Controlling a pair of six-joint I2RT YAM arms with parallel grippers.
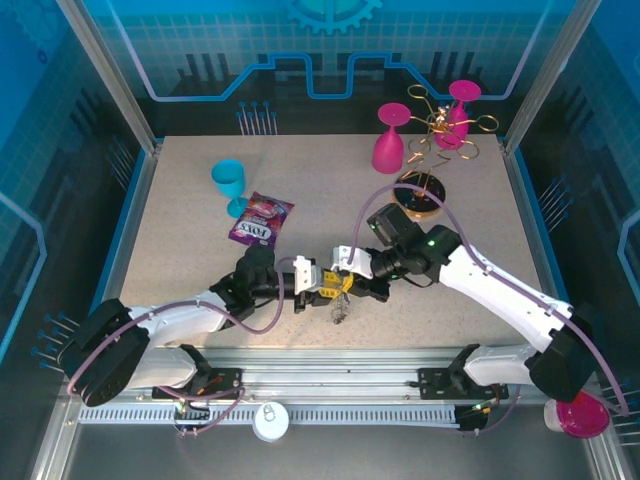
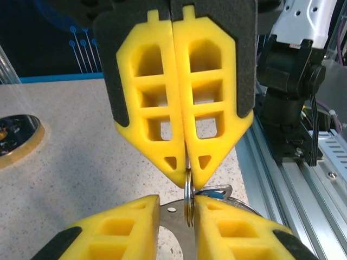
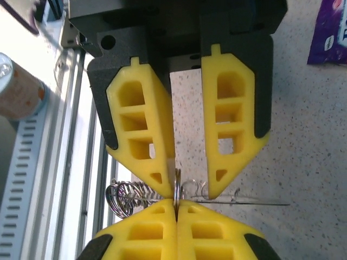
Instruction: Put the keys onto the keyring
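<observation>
R gripper (image 3: 176,205): jaws pressed together, w/ a thin metal ring pinched edge-on at the tips. The ring looks like one of the small loops of the keyring (image 3: 126,195), whose coil fringe and fine wire run out to both sides well above the table (image 1: 200,270). L gripper (image 3: 190,187) meets it tip to tip, jaws apart w/ a clear gap. The ring stands in that gap close to one finger, so straddled, not clamped, as far as I can tell. In the L wrist view the keys (image 2: 172,218) show as a flat metal piece w/ a small hole betw. the L fingers, right beside the ring. A blue-grey piece (image 2: 218,190) pokes out just behind; can't say which key is which. Step, I'd judge: threading, w/ the key hole brought to the ring but not clearly on it yet. Next move prob. needs L to close on the key and R then to open and let go; there's v. little room, since the four fingertips crowd each other. Around: the snack packet (image 1: 260,220), teal cup (image 1: 228,182) and gold rack (image 1: 445,125) w/ pink glasses (image 1: 390,140) are all well apart on the far side, so nothing blocks. Main risk: the work sits high over the table, so a dropped key would fall a good way.
</observation>
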